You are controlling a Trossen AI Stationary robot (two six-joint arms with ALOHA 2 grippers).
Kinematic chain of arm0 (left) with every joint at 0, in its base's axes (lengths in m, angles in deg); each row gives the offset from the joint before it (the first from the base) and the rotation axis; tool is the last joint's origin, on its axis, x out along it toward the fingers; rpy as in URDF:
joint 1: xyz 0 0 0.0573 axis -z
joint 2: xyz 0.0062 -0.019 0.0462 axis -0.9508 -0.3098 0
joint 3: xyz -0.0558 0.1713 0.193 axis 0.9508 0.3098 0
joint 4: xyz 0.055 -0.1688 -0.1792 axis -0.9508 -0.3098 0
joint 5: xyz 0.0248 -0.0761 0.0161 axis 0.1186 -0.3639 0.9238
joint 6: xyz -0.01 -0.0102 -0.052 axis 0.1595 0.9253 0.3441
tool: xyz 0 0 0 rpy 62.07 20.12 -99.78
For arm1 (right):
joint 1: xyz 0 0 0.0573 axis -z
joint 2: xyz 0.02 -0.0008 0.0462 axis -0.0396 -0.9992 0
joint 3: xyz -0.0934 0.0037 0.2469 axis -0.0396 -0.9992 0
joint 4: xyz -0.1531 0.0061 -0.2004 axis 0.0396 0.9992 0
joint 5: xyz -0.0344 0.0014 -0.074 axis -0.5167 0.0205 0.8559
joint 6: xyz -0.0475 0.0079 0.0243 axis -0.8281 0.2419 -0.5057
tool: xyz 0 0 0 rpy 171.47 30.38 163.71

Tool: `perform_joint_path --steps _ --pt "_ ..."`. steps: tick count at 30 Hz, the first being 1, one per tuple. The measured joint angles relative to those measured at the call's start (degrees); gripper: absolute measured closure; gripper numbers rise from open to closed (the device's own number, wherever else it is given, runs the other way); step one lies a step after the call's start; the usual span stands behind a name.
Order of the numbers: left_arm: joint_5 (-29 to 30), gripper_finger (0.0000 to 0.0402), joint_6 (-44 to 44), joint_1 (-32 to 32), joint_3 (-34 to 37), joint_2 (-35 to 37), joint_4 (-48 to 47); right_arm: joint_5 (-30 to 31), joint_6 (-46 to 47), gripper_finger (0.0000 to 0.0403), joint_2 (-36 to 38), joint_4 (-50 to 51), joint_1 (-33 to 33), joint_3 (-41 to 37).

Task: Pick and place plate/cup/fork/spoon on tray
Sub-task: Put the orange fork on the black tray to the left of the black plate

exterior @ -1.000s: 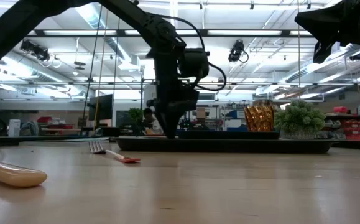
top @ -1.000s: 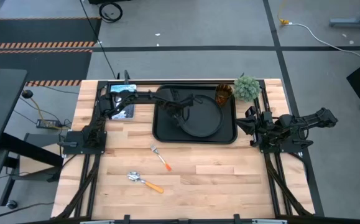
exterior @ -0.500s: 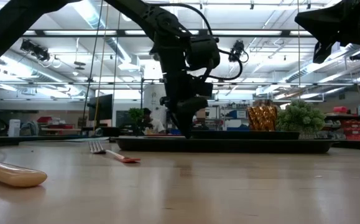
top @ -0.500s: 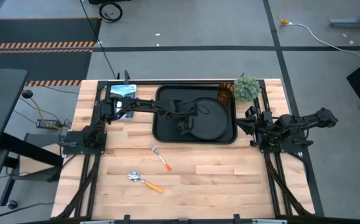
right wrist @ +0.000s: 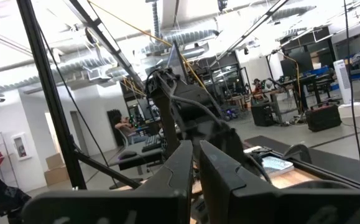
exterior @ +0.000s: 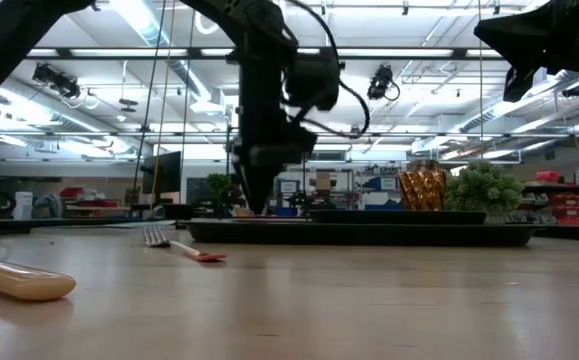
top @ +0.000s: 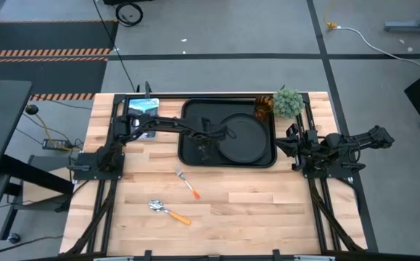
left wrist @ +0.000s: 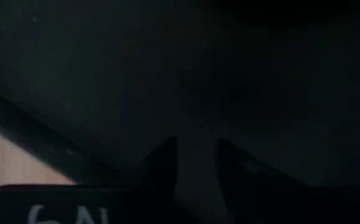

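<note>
The black tray lies at the table's far middle. The round black plate lies flat in its right half. My left gripper points down over the tray's left half, just left of the plate, a little open and empty; it also shows in the low view. The amber cup stands at the tray's far right corner. The fork and the spoon lie on the wood nearer the front. My right gripper is shut and waits at the table's right edge.
A small green plant stands beside the cup at the far right. A flat bluish object lies at the far left, by the left arm's base. Open wood lies between the tray and the table's near edge, around the fork and the spoon.
My left gripper carried the plate's left rim a little toward the table's right, then left it and went back toward the tray's left half. The plate now lies flat in the tray's right half, apart from the gripper.
</note>
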Motion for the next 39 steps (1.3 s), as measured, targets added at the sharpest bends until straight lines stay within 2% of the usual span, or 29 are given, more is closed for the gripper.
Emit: perform_joint_path --steps 7,12,16,26,30,36,39 --pt "0.2 0.0286 8.23 4.16 -0.04 4.85 -1.89 -0.02 0.0 0.0369 0.0 0.02 -0.02 0.0" --pt "-4.76 0.0286 17.02 10.0 -0.07 5.66 -2.03 -0.04 0.0 0.0369 0.02 -0.01 -0.01 0.02" --pt "-4.53 0.0286 20.83 14.54 -0.04 5.18 -2.29 -0.02 0.0 0.0369 0.02 0.03 0.0 0.02" --pt "-3.84 0.0286 5.36 24.02 -0.04 4.37 -3.89 -0.02 0.0 0.0369 0.02 0.0 0.0 0.02" --pt "-3.75 0.0286 0.41 25.11 0.29 2.99 -5.16 -0.02 0.0 0.0369 0.02 0.0 -0.02 0.02" --pt "-3.94 0.0286 -2.1 25.22 5.72 2.9 -1.71 0.02 0.0 0.0369 0.0 -0.24 0.0 0.04" --pt "-5.89 0.0286 -3.29 24.89 8.34 2.98 -0.41 0.0 0.0 0.0369 0.06 -0.07 0.0 0.04"
